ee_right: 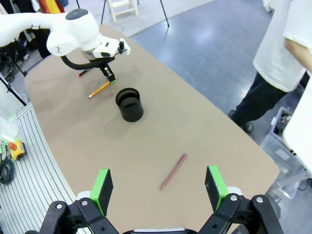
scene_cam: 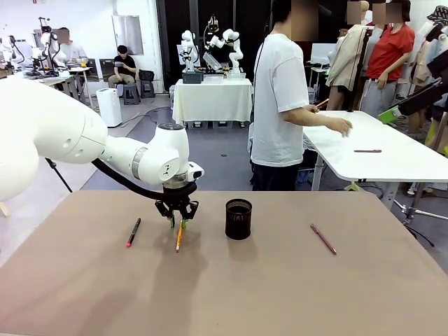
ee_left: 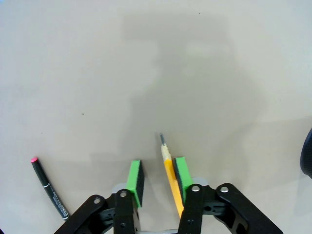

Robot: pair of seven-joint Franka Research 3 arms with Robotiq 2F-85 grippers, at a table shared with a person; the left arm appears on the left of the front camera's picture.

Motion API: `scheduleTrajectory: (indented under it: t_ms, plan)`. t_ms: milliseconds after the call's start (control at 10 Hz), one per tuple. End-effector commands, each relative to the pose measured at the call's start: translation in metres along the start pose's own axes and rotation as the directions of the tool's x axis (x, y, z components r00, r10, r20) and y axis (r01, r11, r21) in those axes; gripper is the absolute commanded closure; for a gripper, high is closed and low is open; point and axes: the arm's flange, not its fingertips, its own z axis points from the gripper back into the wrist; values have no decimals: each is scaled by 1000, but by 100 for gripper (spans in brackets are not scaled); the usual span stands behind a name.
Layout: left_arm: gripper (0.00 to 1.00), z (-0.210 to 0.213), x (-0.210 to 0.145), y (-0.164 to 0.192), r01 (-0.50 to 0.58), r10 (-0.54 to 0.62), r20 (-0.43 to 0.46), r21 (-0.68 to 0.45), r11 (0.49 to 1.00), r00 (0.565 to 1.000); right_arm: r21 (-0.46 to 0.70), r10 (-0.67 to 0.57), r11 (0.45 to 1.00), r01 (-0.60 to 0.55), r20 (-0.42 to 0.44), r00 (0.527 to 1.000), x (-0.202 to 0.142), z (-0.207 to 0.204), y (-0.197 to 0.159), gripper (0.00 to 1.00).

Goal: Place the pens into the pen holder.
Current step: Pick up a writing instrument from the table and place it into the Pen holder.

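The yellow-orange pencil [scene_cam: 179, 239] lies on the brown table, left of the black mesh pen holder [scene_cam: 238, 218]. My left gripper [scene_cam: 176, 221] is down over the pencil's upper end. In the left wrist view the pencil [ee_left: 170, 173] rests against one green pad [ee_left: 181, 174], with a gap to the other pad [ee_left: 135, 179]; the left gripper [ee_left: 158, 178] is half closed around it. A black pen with a pink end [scene_cam: 133, 232] lies further left. The dark red pen [ee_right: 174, 171] lies beyond my open right gripper [ee_right: 159, 184], right of the holder [ee_right: 129, 105].
A person in a white T-shirt [scene_cam: 280, 98] stands beyond the far edge, reaching to a second white table [scene_cam: 378, 150]. The brown table [scene_cam: 280, 294] has bare surface toward the near edge. Its edge [ee_right: 44, 146] runs along the left of the right wrist view.
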Motion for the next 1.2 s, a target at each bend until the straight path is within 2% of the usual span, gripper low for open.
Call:
scheduleTrajectory:
  t_ms: [0,800,1100]
  plan:
    - [100,-7,0,2,-38,38,-20,-1,999,999,7,3,1000,-3,17,1000,2,0,0,0]
    - [100,2,-3,11,-86,83,-62,-52,995,995,7,3,1000,-3,17,1000,2,0,0,0]
    - [100,42,-10,22,-72,65,-55,-151,986,996,7,3,1000,-3,17,1000,2,0,0,0]
